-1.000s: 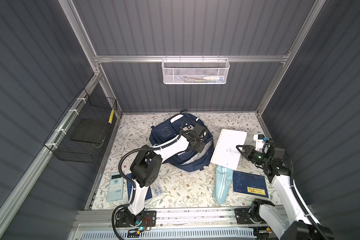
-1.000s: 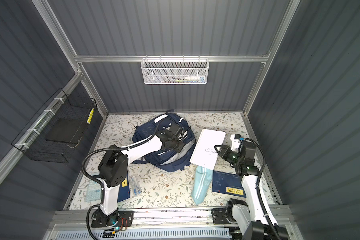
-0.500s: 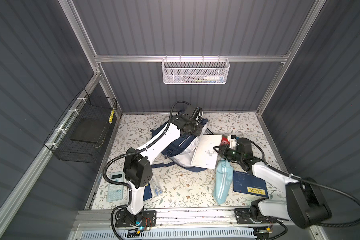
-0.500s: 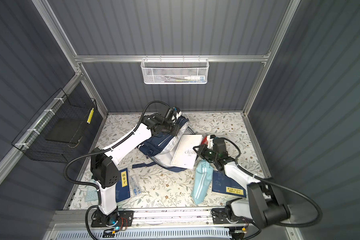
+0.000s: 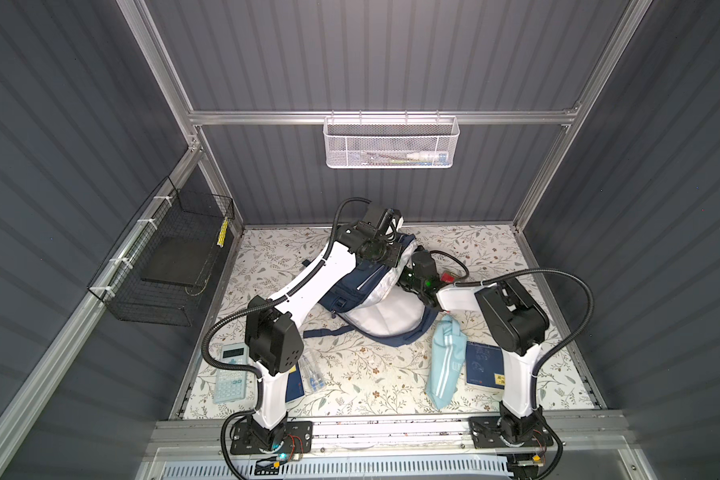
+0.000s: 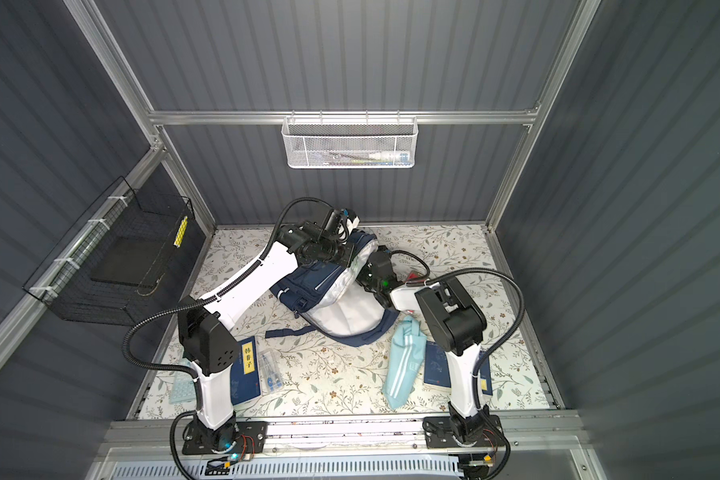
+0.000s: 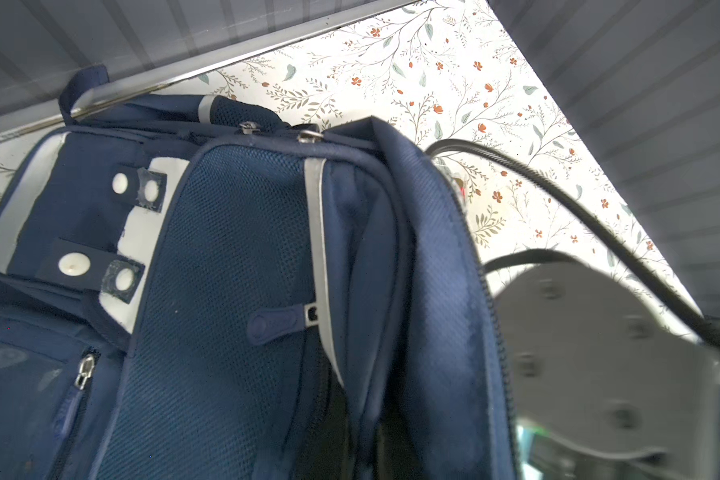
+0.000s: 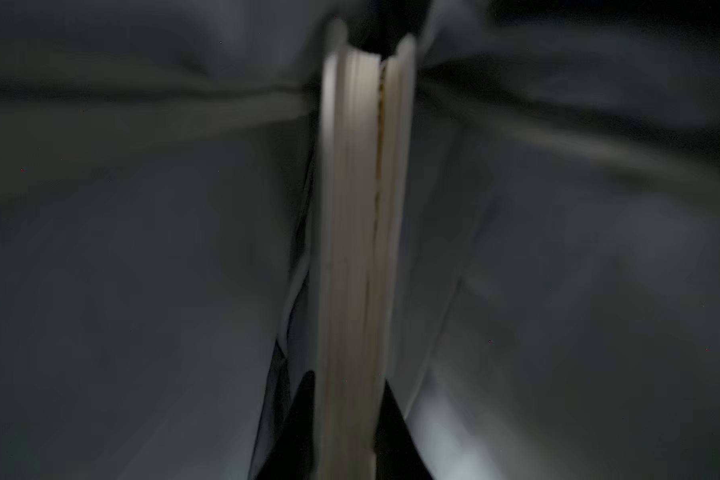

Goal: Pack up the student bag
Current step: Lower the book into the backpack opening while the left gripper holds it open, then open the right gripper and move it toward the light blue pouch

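Observation:
The student bag (image 5: 362,291) (image 6: 308,286), navy with a white lining, lies at the back middle of the floral mat. My left gripper (image 5: 391,257) is shut on the bag's upper edge and holds its main opening up; in the left wrist view navy fabric (image 7: 233,257) fills the space between the jaws. My right arm reaches into that opening, so its fingers are hidden in both top views. In the right wrist view my right gripper (image 8: 348,378) is shut on a white book (image 8: 358,208), seen edge-on inside the dark lining.
A light-blue striped pouch (image 5: 445,361) and a navy book (image 5: 481,365) lie by the right arm's base. A calculator (image 5: 231,374), another navy book (image 6: 246,370) and a clear pen packet (image 5: 314,370) lie near the left base. A white mesh basket (image 5: 391,141) hangs on the back wall and a black wire basket (image 5: 163,266) on the left wall.
The left gripper has lifted the bag's edge up and toward the back. The right gripper has carried the white book leftward from beside the bag into the opening, where it no longer shows from above.

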Robot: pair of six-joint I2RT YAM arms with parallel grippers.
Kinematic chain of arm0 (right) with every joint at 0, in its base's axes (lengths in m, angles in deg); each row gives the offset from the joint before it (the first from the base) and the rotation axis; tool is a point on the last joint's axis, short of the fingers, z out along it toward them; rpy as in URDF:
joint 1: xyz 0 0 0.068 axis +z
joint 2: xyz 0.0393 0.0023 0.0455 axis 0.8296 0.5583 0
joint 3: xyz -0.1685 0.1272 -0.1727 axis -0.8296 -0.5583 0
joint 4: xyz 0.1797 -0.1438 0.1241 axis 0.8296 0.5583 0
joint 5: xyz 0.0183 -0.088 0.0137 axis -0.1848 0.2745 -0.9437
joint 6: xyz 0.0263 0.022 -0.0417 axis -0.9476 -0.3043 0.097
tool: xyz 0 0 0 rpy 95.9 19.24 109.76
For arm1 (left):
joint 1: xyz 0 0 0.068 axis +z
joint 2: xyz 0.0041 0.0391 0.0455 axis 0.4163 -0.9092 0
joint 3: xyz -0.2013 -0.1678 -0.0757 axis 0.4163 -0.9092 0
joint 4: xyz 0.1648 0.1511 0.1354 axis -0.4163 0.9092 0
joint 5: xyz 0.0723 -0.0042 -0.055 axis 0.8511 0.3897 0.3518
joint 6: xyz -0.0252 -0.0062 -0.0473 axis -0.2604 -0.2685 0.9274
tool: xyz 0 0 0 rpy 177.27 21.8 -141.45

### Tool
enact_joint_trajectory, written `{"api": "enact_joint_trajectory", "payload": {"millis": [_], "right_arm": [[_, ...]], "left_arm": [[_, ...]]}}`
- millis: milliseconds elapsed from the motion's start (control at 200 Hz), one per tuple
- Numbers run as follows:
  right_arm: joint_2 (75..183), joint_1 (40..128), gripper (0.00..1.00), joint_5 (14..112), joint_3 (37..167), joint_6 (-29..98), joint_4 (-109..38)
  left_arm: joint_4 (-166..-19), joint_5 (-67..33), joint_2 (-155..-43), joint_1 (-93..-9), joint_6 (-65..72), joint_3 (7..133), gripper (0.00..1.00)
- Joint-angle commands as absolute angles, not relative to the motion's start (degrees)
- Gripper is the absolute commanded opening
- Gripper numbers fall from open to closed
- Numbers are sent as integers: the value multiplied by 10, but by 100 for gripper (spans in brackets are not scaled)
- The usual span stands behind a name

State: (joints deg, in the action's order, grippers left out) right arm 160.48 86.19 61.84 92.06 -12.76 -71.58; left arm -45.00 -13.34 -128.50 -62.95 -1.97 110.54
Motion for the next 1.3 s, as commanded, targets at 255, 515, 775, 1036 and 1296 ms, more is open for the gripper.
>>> {"api": "enact_joint_trajectory", "payload": {"millis": [255,515,775,1036,1296], "right_arm": [[1422,842,66,590,864,5,-492],[1171,827,77,677,769,120,-232],[955,776,89,651,692,72,31],[828,608,99,527,638,80,228],[823,612,99,579,610,55,354]], "left_arm": [[-545,-154,-1242,-598,15,1009,9],[-575,-153,-1227,-598,30,960,58],[-523,-74,-1205,-689,-51,990,100],[-597,-181,-1208,-744,-17,944,100],[-579,-172,-1262,-787,6,968,100]]}}
